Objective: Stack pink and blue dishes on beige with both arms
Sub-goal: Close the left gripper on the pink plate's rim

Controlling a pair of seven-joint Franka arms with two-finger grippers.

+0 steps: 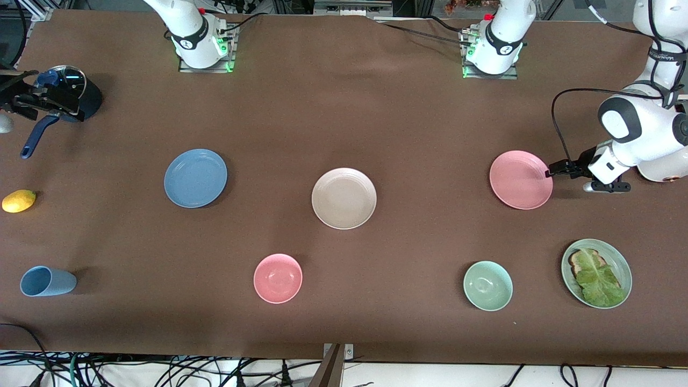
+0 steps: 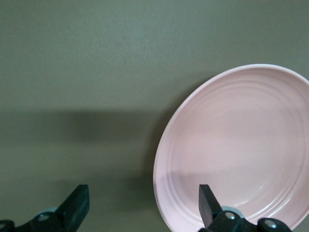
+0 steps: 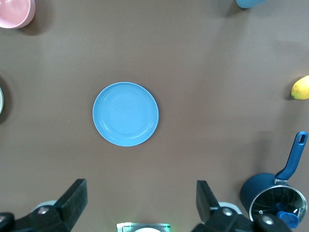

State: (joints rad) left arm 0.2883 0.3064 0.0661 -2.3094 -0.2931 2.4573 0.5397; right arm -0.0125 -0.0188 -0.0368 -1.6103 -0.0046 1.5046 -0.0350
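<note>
The pink plate (image 1: 520,179) lies toward the left arm's end of the table. The beige plate (image 1: 344,198) sits mid-table with nothing on it, and the blue plate (image 1: 195,178) lies toward the right arm's end. My left gripper (image 1: 553,171) is low at the pink plate's rim and open. In the left wrist view the left gripper (image 2: 143,205) has that rim between its fingers, one finger over the pink plate (image 2: 241,145). My right gripper (image 3: 142,200) is at the left edge of the front view; it hangs open and high, looking down on the blue plate (image 3: 125,114).
Nearer the front camera stand a pink bowl (image 1: 278,278), a pale green bowl (image 1: 487,285), a green plate (image 1: 567,258) with toast and lettuce, and a light blue cup (image 1: 47,281) on its side. A lemon (image 1: 19,201) and a lidded blue pot (image 1: 75,99) sit at the right arm's end.
</note>
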